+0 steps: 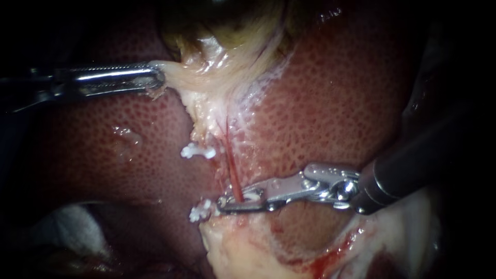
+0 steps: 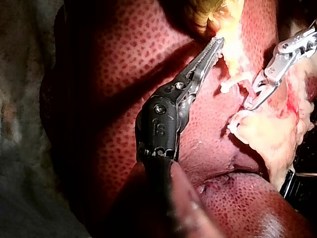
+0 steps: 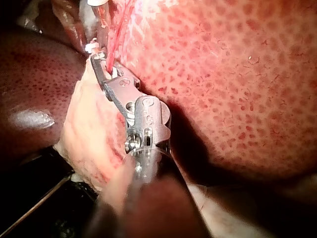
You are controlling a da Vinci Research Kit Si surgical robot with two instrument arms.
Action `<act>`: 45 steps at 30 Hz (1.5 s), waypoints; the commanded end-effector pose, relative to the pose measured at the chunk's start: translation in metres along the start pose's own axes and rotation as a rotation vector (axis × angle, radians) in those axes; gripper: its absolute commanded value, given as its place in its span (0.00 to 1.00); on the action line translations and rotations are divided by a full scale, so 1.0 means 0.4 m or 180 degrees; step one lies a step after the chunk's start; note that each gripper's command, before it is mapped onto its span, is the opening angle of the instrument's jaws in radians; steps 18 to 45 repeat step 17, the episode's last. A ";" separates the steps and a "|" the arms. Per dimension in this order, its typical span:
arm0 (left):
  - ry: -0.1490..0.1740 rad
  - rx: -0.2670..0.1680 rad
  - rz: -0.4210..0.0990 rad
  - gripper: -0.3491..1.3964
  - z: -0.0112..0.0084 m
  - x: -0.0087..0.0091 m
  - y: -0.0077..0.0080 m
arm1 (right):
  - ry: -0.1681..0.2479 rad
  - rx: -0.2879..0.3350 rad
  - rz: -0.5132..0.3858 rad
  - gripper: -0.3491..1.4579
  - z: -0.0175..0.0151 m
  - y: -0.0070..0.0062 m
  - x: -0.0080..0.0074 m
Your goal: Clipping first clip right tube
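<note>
The right tube [image 1: 232, 165] is a thin red strand running down from the pale gallbladder tissue [image 1: 217, 77]. My right instrument [image 1: 233, 202] comes in from the right. Its slim metal jaws lie nearly together across the tube's lower end, with a white clip [image 1: 253, 195] showing between them. In the right wrist view the same jaws [image 3: 101, 64] ring the red tube [image 3: 115, 39]. My left instrument [image 1: 157, 80] is shut on the edge of the gallbladder tissue at the upper left, and its toothed jaws [image 2: 215, 47] bite into that pale tissue.
White clips [image 1: 198, 152] [image 1: 200, 211] sit on the two stumps of a cut tube just left of the red one. Mottled red liver [image 1: 336, 103] lies all around. Pale fatty tissue [image 1: 243, 253] with some blood lies below the right jaws. White gauze [image 1: 67, 222] shows at the lower left.
</note>
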 end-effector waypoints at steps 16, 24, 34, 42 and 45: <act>0.0002 0.0011 0.0001 0.00 0.0000 -0.0001 0.0001 | -0.0037 0.0021 0.0047 0.00 0.0006 -0.0003 -0.0008; 0.0002 0.0011 0.0001 0.00 0.0000 -0.0001 0.0001 | -0.0037 0.0022 0.0048 0.00 0.0006 -0.0003 -0.0007; 0.0002 0.0011 0.0001 0.00 0.0000 -0.0001 0.0001 | -0.0037 0.0022 0.0048 0.00 0.0006 -0.0003 -0.0007; 0.0002 0.0011 0.0001 0.00 0.0000 -0.0001 0.0001 | -0.0037 0.0022 0.0048 0.00 0.0006 -0.0003 -0.0007; 0.0002 0.0011 0.0001 0.00 0.0000 -0.0001 0.0001 | -0.0037 0.0022 0.0048 0.00 0.0006 -0.0003 -0.0007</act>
